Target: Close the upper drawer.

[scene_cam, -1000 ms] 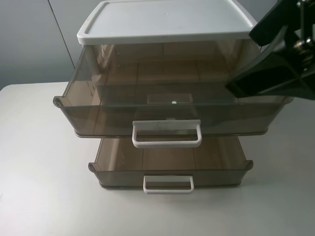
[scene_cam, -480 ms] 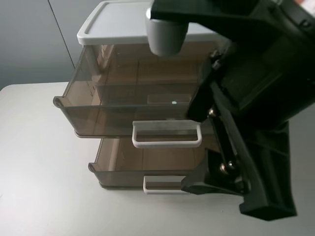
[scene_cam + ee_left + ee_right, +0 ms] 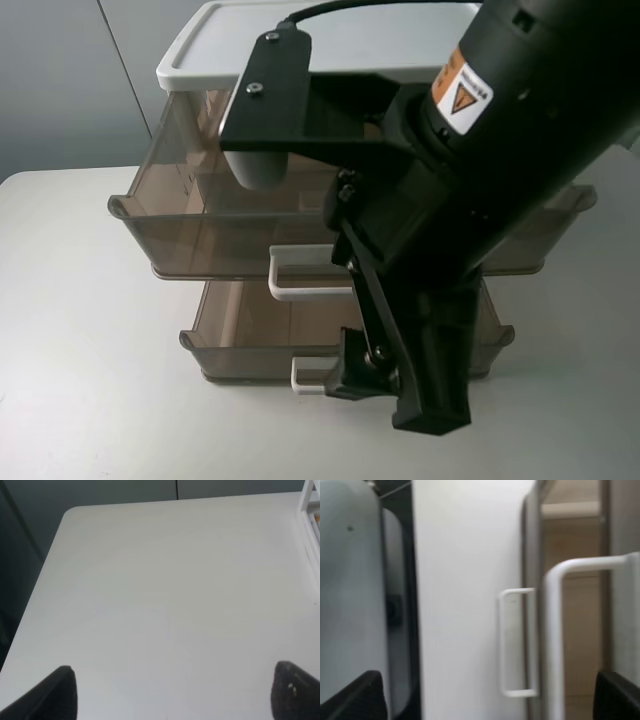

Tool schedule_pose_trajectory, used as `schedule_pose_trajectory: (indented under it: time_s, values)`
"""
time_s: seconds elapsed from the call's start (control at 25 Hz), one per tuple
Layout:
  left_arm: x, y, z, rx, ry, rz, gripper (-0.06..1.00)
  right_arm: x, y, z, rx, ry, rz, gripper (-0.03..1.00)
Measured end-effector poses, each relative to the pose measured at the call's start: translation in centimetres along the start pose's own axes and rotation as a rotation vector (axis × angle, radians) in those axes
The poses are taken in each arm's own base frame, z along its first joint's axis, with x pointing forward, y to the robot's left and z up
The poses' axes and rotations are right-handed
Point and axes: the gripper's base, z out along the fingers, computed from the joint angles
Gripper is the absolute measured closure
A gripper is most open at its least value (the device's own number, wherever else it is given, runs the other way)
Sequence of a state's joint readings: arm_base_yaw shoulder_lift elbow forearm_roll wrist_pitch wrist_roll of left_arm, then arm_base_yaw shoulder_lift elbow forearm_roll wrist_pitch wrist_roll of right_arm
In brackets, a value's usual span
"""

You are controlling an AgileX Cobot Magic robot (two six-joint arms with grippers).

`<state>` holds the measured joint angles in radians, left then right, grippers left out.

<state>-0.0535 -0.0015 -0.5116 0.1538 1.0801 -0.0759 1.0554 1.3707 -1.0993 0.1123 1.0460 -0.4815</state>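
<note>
Nothing to be counting as done so far. Finding the upper drawer [image 3: 190, 215] jutting well forward from under the white top [image 3: 215, 50], reaching out above the table [image 3: 70, 330], with its handle [image 3: 300, 278] half hidden behind the right arm [image 3: 500, 170]. Judging the whole push as remaining: getting onto the front or the handle, then driving back until sitting flush under the top.

Looking through the right wrist camera and seeing the right gripper [image 3: 490, 697] spread wide, pinching nothing, hanging near that handle, with the lower handle [image 3: 516, 642] just beyond; not managing to tell whether touching either. Seeing the left gripper [image 3: 177, 695] likewise spread, gripping nothing, hanging over bare table well apart from the drawers, with only a cabinet edge [image 3: 310, 515] showing to one side.

Looking into the containers: finding nothing lying in the uncovered part of the upper drawer, though losing most of its floor behind the arm. Finding the lower drawer [image 3: 250, 330] also pulled out, sitting beneath, and showing nothing inside where visible through the brown plastic.
</note>
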Motion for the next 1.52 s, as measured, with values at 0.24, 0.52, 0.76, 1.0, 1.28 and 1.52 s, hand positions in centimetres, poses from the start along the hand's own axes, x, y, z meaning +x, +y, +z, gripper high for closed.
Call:
schedule_pose_trajectory:
  time_s: [0.24,0.52,0.76,1.0,1.28,1.52]
  values:
    - [0.0,0.0,0.0,0.000,0.000,0.000,0.20,-0.2,-1.7,0.7,0.160,0.028,-0.020,0.34]
    - [0.0,0.0,0.0,0.000,0.000,0.000,0.20,-0.4,-3.2,0.5,0.332,0.016,-0.062,0.34]
    - [0.0,0.0,0.0,0.000,0.000,0.000,0.20,-0.3,-2.4,-1.1,0.304,-0.017,-0.034,0.34]
    - [0.0,0.0,0.0,0.000,0.000,0.000,0.20,-0.3,-0.1,-2.9,0.121,-0.031,0.027,0.34]
    - [0.0,0.0,0.0,0.000,0.000,0.000,0.20,-1.0,0.0,-0.5,0.025,0.032,0.042,0.34]
    - [0.0,0.0,0.0,0.000,0.000,0.000,0.20,-1.5,-1.8,2.8,0.124,0.137,-0.034,0.34]
